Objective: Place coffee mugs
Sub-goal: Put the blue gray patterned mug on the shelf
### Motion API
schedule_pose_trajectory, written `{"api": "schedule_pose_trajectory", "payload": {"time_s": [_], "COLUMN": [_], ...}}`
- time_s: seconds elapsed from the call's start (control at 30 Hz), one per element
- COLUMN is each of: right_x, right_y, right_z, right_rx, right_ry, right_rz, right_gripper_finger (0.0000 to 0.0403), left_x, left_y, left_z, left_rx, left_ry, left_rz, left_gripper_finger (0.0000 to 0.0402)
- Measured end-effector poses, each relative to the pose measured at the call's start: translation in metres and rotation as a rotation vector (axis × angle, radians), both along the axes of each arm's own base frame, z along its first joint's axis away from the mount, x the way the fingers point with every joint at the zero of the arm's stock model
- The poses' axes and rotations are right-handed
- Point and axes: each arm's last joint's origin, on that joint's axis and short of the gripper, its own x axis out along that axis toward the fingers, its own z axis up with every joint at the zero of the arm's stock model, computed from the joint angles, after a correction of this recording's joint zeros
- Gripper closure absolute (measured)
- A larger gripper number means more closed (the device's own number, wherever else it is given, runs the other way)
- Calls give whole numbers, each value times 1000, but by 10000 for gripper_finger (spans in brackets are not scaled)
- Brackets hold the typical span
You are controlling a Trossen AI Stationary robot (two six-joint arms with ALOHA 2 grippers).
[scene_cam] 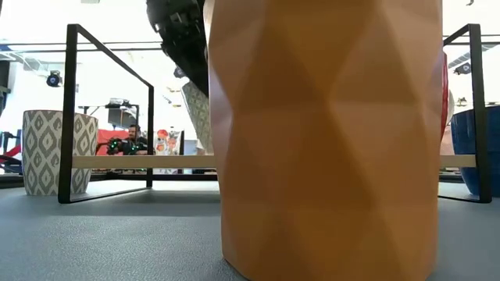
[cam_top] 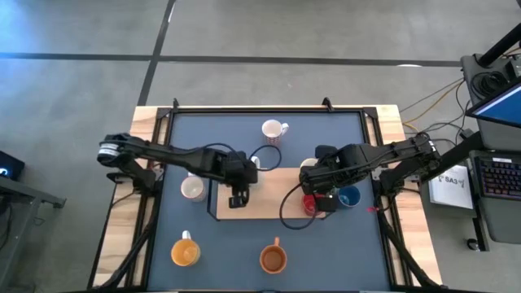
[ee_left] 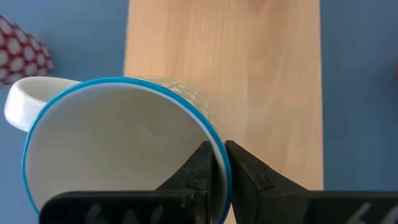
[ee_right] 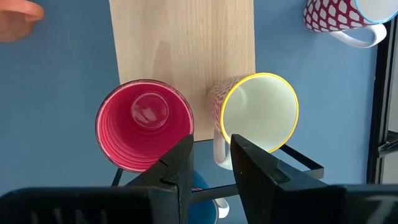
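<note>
arms: two, dark, jointed, with black cables looped beside them
left gripper (ee_left: 219, 163) fingers: black, wedge-shaped

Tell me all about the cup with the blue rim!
The cup is white inside with a thin blue rim and looks like glazed ceramic. It is empty and stands upright, mouth up. A white handle sticks out on one side. The left gripper is shut on its rim, one finger inside and one outside. Under it lie the wooden board and blue mat.

Orange mug (scene_cam: 328, 140) fills low view, top cut off; blocks mugs behind.
</note>
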Motion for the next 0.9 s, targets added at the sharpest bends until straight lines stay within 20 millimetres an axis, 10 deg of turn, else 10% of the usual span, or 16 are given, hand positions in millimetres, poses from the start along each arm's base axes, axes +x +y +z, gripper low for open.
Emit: {"api": "schedule_pose_trajectory", "payload": {"time_s": [0.47,0.9], "right_x": [0,3], "right_y": [0,0], "right_z": [0,0], "right_rx": [-3,-40], "right_ry": [3,-26], "right_rz": [10,79], "right_gripper_finger": [304,307], "left_x": [9,10], "left_y": [-2,-14], "left_z": [-5,37], "left_rx": [-22,-39], "left_ry": [21,-51], "left_rz": [-5,-62], "left_gripper_finger": [375,353]}}
